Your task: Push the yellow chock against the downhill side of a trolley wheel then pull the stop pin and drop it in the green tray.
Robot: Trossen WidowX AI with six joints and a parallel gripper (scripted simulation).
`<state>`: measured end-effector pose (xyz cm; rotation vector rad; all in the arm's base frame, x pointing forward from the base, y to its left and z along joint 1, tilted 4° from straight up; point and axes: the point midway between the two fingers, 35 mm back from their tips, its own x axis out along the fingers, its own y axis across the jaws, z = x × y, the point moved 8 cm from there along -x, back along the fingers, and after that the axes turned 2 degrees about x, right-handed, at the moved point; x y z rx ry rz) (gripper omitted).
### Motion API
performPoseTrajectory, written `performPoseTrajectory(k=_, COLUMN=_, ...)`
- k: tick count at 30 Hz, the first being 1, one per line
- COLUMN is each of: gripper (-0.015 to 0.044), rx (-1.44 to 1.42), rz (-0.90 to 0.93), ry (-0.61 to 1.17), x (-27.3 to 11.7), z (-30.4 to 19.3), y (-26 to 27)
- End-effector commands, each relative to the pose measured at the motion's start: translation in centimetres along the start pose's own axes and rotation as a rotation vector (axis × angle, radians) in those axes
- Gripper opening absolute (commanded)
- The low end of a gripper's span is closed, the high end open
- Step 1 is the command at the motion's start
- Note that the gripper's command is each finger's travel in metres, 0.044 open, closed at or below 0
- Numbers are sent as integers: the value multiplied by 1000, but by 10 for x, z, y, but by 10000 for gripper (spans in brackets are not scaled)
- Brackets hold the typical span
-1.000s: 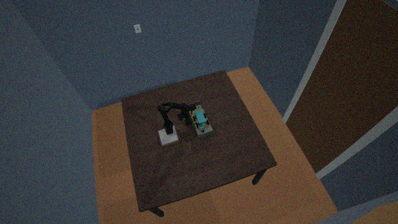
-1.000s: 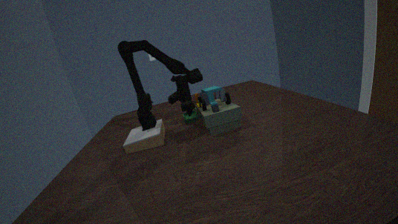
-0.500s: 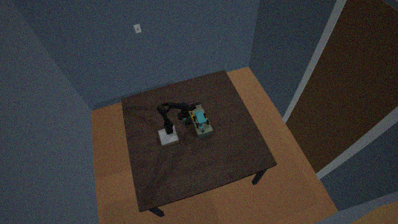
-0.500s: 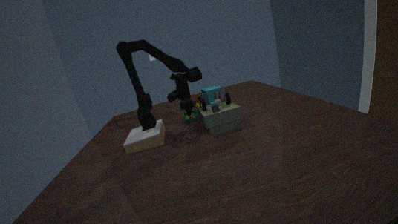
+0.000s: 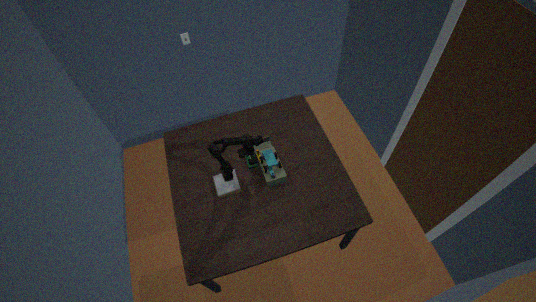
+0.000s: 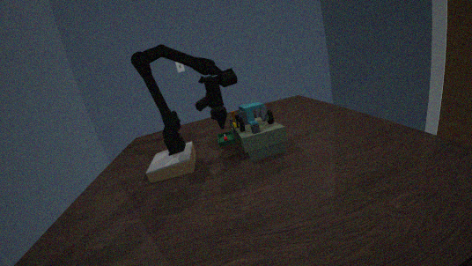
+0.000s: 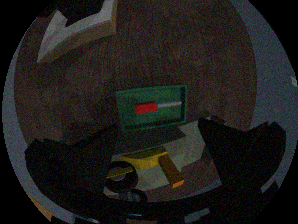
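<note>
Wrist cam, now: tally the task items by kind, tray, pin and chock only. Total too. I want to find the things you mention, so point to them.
Green tray (image 5: 247,161) (image 6: 226,144) (image 7: 120,111): 1
Red-headed stop pin (image 6: 225,138) (image 7: 146,108), lying in the tray: 1
Yellow chock with orange handle (image 7: 145,160): 1
Total: 3
</note>
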<state>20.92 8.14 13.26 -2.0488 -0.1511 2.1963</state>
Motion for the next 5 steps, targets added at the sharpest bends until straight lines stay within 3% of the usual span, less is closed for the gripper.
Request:
performPoseTrajectory(k=1, gripper=440, rx=-5, rz=1, ry=6, x=-13, z=0, y=-2)
performPoseTrajectory(k=5, gripper=440, rx=-5, rz=1, ry=6, x=-28, z=-1, y=-4)
